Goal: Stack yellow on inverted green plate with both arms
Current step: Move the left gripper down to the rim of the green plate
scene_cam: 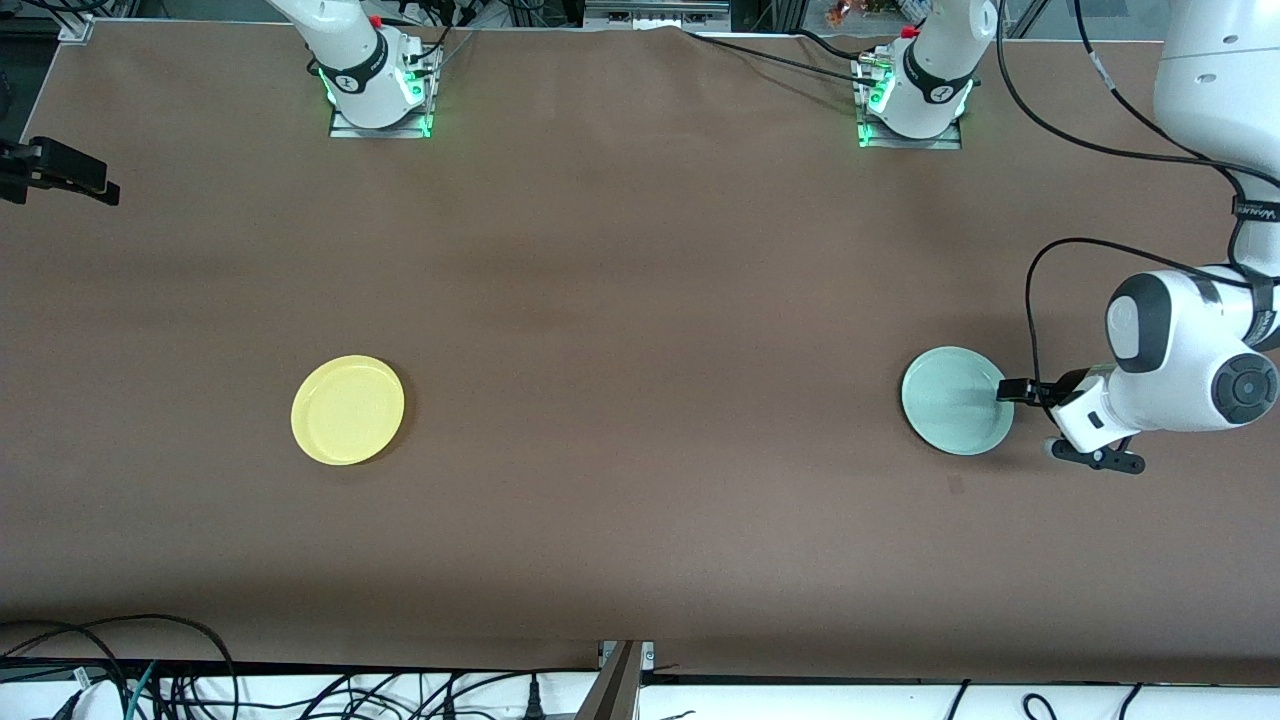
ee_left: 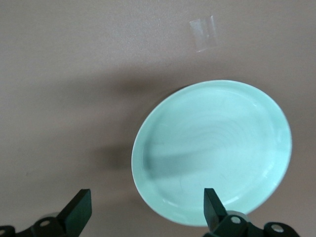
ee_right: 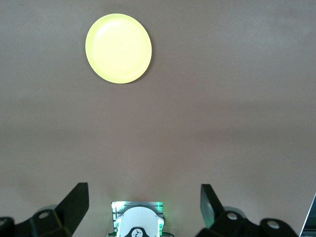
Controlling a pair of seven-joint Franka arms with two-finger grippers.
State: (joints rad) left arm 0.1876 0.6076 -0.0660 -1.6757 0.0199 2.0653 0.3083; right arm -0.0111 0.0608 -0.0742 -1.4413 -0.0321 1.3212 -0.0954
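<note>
At the round pale-green plastic plate (scene_cam: pixel 955 400), upright, left gripper (ee_left: pixel 143 210) wide open, empty; next: grip rim, flip; right gripper (ee_right: pixel 143 205) open, empty, waits high above table.

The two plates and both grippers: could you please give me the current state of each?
green plate: right side up, flat on the table.
yellow plate: right side up, flat on the table, untouched.
left gripper: open, at the green plate's rim.
right gripper: open, empty, waiting above its base.

The yellow plate (scene_cam: pixel 347 409) is set on the table (scene_cam: pixel 640 330) toward the right arm's end; the green plate (scene_cam: pixel 955 400) is set toward the left arm's end, well apart, rim up.
</note>
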